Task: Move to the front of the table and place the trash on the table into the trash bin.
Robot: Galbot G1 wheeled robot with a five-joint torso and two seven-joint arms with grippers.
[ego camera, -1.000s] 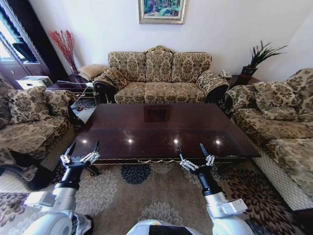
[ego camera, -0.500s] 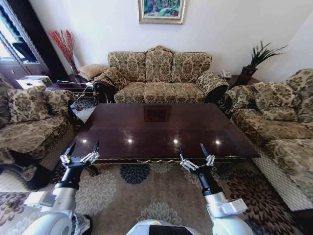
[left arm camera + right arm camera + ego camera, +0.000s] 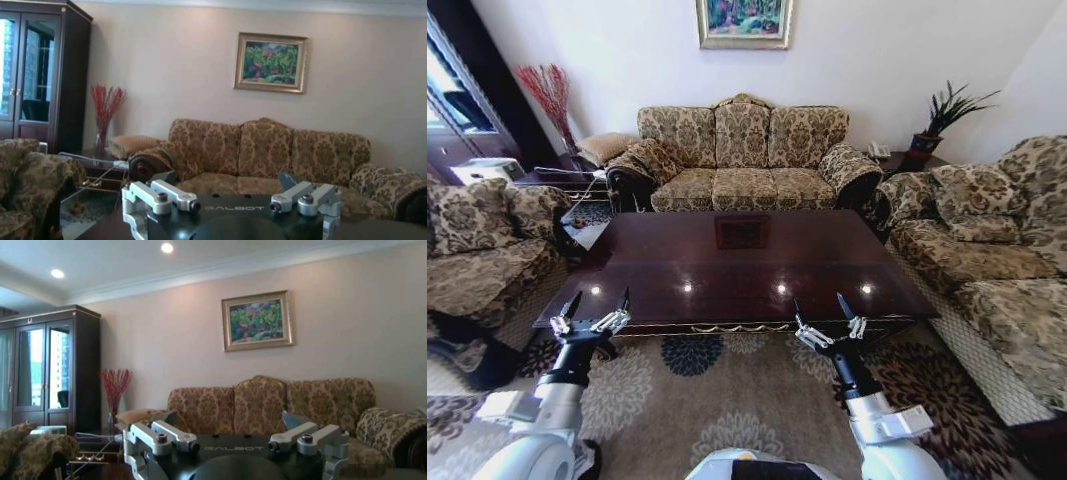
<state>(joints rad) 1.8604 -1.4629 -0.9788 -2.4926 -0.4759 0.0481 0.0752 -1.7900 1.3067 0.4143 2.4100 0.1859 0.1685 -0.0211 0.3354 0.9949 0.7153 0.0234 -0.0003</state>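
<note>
The table point(image 3: 737, 265) is a low, glossy dark reddish-brown one with gold trim, standing straight ahead on the rug. Its polished top reflects ceiling lights. The trash and the trash bin are out of view. My left gripper point(image 3: 599, 300) is open and hovers just before the table's near left edge. My right gripper point(image 3: 819, 305) is open too, before the near edge right of centre. Neither holds anything. In the wrist views, the left gripper point(image 3: 227, 177) and the right gripper point(image 3: 230, 416) point over the table toward the far sofa.
A patterned sofa point(image 3: 742, 150) stands behind the table, an armchair point(image 3: 477, 250) at the left and another sofa point(image 3: 987, 250) at the right. A floral rug point(image 3: 697, 400) covers the floor before me. A dark wooden side table point(image 3: 577, 195) sits at the back left.
The whole head view has shifted a little, so the camera has moved relative to the room. Both grippers keep the same open pose.
</note>
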